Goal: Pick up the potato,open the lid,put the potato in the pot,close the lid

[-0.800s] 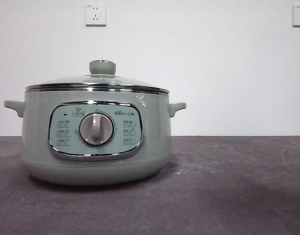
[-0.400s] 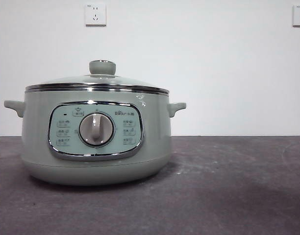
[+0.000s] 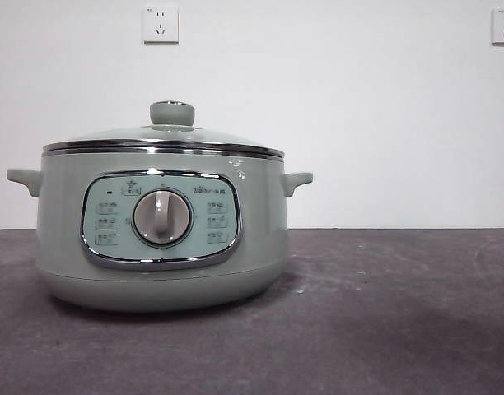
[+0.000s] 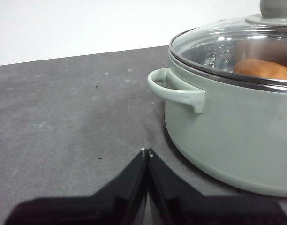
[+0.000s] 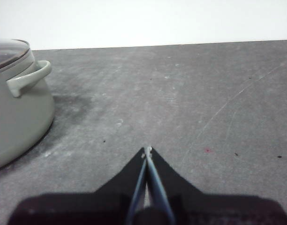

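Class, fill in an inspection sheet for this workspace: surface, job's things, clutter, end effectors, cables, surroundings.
Surface: dark grey table, scuffed and lightly speckled.
Job's things: pot stands upright; lid seated on its rim; potato lies inside, seen through the glass.
Clutter: nothing seen.
End effectors: left end effector shut, empty, low beside a pot handle; right end effector shut, empty, over bare table, apart from the pot.
Cables: nothing seen.
Surroundings: white wall with two sockets.

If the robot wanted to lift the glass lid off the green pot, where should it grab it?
Probably by the round knob on top of the lid, coming straight down from above. The knob stands up, while the dome is smooth, sloping glass and its rim sits tight on the pot.
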